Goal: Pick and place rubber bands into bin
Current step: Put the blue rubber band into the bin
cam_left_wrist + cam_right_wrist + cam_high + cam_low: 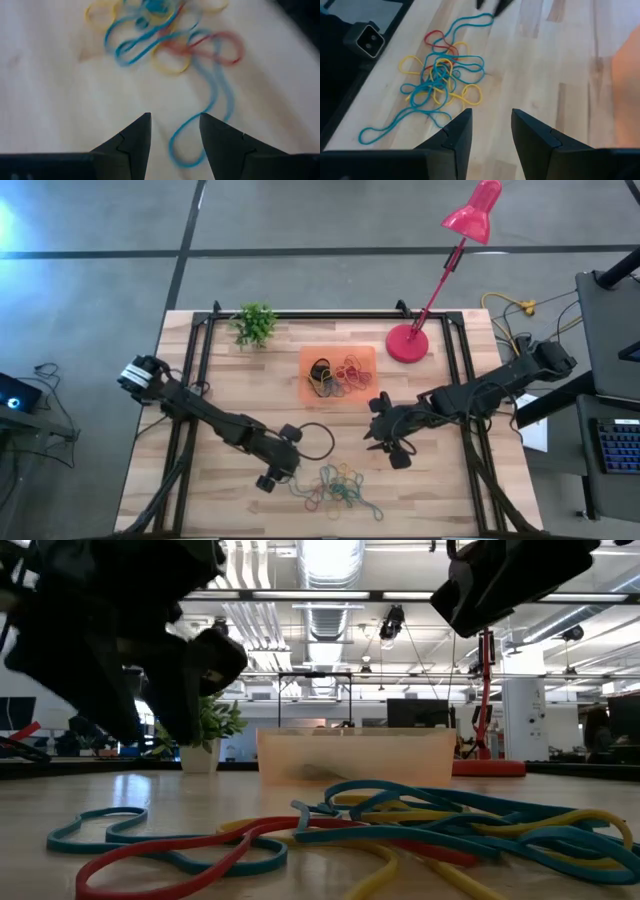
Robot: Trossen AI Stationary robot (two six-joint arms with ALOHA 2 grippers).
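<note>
A loose pile of rubber bands (340, 488) in blue, yellow, red and green lies on the wooden table near its front edge, also seen in the low view (380, 825). The orange bin (337, 375) stands farther back and holds several bands. My left gripper (298, 468) hovers open just left of the pile. In its wrist view, its fingertips (175, 122) stand on either side of a trailing blue loop (200, 130). My right gripper (378, 438) hangs open between bin and pile. Nothing lies between its fingers (491, 117), and the pile (440, 75) is ahead of it.
A red desk lamp (407, 343) stands right of the bin. A small green plant (255, 323) stands at the table's far left. Black frame rails (190, 380) run along both sides of the table. Bare wood lies left and right of the pile.
</note>
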